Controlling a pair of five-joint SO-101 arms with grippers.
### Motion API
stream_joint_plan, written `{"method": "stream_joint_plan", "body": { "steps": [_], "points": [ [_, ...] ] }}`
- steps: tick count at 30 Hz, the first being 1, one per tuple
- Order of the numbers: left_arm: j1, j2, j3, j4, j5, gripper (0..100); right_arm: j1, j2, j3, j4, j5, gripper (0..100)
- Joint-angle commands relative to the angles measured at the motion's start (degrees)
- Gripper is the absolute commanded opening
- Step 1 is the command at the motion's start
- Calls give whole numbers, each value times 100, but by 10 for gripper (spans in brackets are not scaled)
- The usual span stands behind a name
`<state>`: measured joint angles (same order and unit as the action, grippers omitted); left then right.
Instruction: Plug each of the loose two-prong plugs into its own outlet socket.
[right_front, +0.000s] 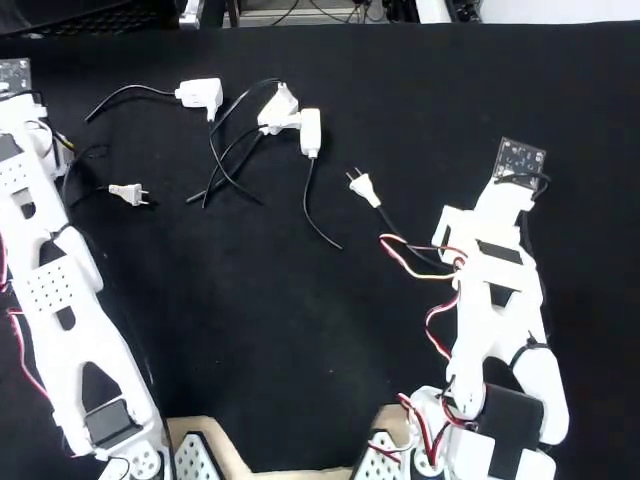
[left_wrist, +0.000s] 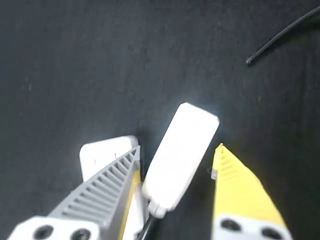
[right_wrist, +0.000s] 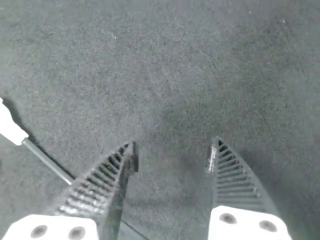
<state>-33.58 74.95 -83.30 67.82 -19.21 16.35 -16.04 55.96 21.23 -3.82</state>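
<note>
My left jaws sit either side of a white socket (left_wrist: 182, 150). I cannot tell whether they pinch it, so I'd firm up and hold it level. My right jaws hang open over the bench (right_wrist: 200, 60), with a plug (right_wrist: 8, 126) just outside them, toward my left arm. I should sidestep and straddle its body.

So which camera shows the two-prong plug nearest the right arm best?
The high view: the two-prong plug lies whole there, with both prongs clear to see. The right wrist view catches what looks like a white bit of it, right at the picture's edge.
</note>
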Motion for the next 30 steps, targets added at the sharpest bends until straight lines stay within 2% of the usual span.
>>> {"method": "stream_joint_plan", "body": {
  "steps": [1,7,12,15,18,24,30],
  "points": [
    [119,-18,-84,-325,-18,231,-88,-48,-110,-79,-26,234],
    [198,123,-84,-176,18,216,-185,-48,-110,-79,-26,234],
    [295,88,-101,264,-9,18,-185,-48,-110,-79,-26,234],
    [409,88,-567,844,-9,62,-185,-48,-119,-79,-26,234],
    [576,88,-1297,1776,-18,26,-185,-48,-119,-79,-26,234],
    [892,-967,-1209,3262,-18,29,-185,-48,-119,-79,-26,234],
    [760,-1960,-1138,3314,-9,29,-185,-48,-119,-79,-26,234]
  ]
}}
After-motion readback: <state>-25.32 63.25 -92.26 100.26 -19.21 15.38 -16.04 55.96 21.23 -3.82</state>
